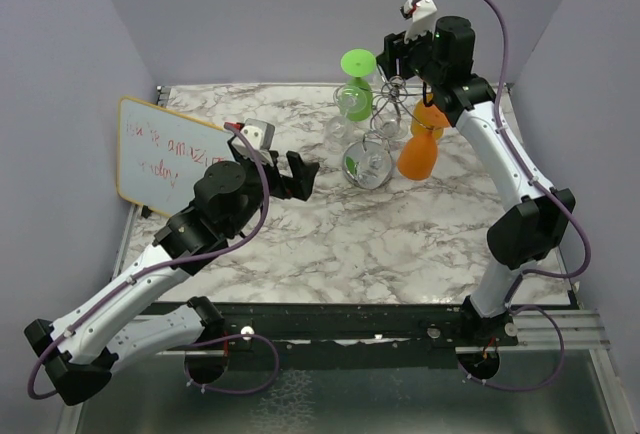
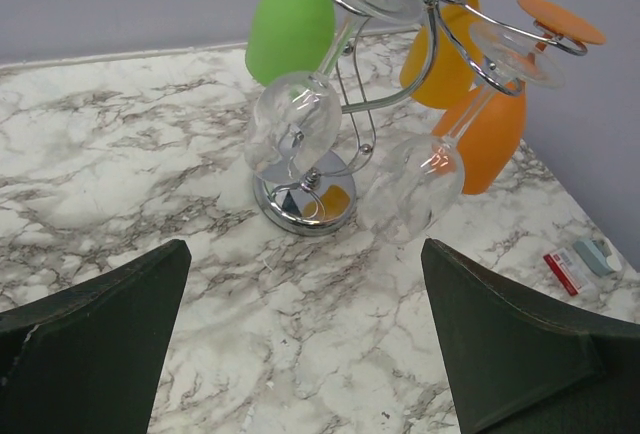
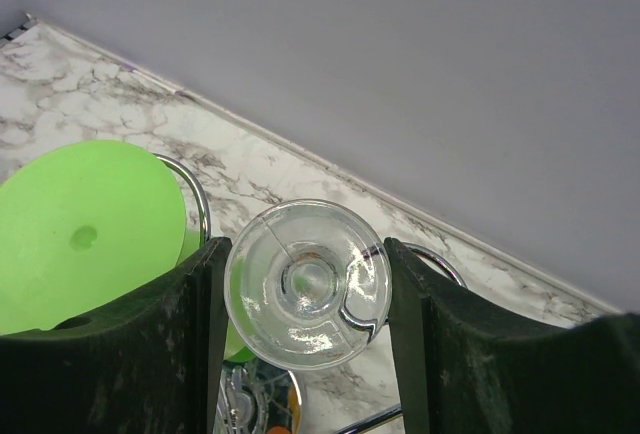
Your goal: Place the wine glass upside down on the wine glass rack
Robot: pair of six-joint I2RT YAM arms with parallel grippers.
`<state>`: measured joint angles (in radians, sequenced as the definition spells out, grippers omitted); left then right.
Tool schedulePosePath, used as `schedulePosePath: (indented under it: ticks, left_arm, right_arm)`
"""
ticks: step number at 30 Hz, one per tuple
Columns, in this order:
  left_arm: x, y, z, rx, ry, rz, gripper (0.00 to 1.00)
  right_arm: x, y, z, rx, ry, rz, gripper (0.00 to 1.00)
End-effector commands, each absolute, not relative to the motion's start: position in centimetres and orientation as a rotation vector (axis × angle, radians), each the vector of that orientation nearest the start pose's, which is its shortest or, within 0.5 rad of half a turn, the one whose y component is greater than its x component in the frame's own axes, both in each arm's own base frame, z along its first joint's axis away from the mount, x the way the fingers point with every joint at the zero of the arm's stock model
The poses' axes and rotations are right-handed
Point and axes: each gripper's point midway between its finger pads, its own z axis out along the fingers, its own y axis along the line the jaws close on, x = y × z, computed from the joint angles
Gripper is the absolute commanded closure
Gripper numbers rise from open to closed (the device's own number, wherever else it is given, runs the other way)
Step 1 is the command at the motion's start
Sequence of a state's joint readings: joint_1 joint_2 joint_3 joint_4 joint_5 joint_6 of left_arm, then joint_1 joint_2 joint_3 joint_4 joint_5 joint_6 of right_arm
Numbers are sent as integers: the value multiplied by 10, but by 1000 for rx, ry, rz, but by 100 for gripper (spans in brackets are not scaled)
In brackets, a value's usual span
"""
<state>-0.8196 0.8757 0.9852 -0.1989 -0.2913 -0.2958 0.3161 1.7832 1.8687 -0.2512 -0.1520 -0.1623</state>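
The wine glass [image 3: 307,282] is clear and hangs upside down. Its round foot faces the right wrist camera and rests over a curled chrome arm of the wine glass rack [image 1: 385,114]. My right gripper [image 3: 305,246] is high over the rack [image 3: 440,259], shut on that foot, with a finger touching each side of its rim. In the top view the right gripper [image 1: 396,54] stands above the rack's top. My left gripper [image 1: 300,176] hovers wide open and holding nothing over the marble left of the rack's mirrored base [image 2: 305,204].
Other glasses hang on the rack: a green one [image 1: 357,62], orange ones [image 1: 418,154] and clear ones [image 2: 292,124]. A whiteboard [image 1: 170,154] leans at the table's left. A small red and white packet [image 2: 570,269] lies right of the rack. Grey walls close in behind.
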Motion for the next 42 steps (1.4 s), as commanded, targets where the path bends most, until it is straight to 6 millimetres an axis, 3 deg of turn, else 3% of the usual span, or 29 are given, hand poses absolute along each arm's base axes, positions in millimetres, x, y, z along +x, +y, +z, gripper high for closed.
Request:
schedulePosePath:
  ticks: [1,12,15,21,29,36,42]
  left_arm:
    - [252,-230,367,241,1616,-687,1]
    - [270,-294,455,355,1378,-873,2]
    - [281,-314,470,400,1330,-883,5]
    - [321,-350,469,454,1330,-797,14]
    - [367,-375,458,474,1346,-658,36]
    - [379,-393,459,489,1358,-675,39]
    - [383,-393,460,474,1358,-665,39]
  right_arm:
    - [512,191,382,-529,1645,287,99]
    - [530,189,384,-419,1651,298,99]
    - [534,187,385,-390,1653,287,99]
    - [537,187,385,-373,1651,295,99]
    - [541,181,378,-410,1674,300,99]
    - [542,183,368,-549,1707,318,99]
    - [538,181,367,-602,1704,326,99]
